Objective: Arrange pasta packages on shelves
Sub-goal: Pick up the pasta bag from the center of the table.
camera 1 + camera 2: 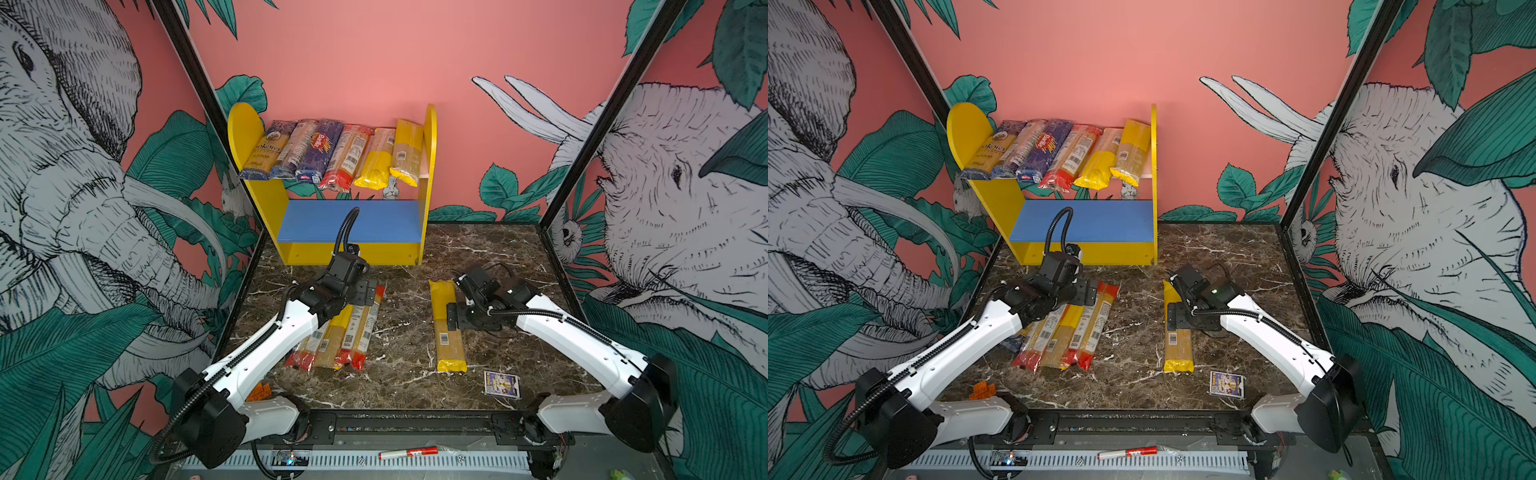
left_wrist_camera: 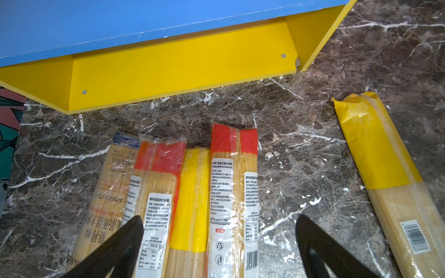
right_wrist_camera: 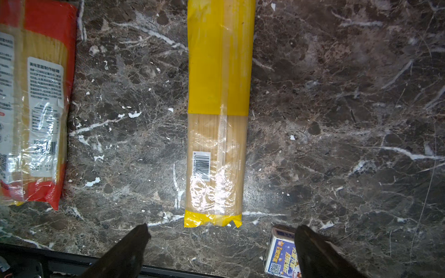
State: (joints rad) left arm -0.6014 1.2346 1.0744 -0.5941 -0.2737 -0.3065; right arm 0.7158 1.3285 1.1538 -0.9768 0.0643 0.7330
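While my left gripper [image 2: 219, 217] hangs wide open over the cluster of packets [image 1: 353, 328] in front of the shelf unit [image 1: 428, 166], my right gripper [image 3: 222, 226] stands wide and empty over the lone yellow packet [image 3: 218, 96] near the middle of the table [image 1: 498, 249]. All lie flat, long axes running front edge to back. A row of six packets [image 1: 357, 153] fills the upper board, likewise aligned, including the Barilla packet [image 1: 320, 145] and the Ankara packet [image 1: 266, 149]. Red-ended wrappers carry white Chinese labels with barcodes.

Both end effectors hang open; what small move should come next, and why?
Probably lower the right end effector onto the lone yellow packet and close: jaws open, packet clear of the pile, blue lower board bare.
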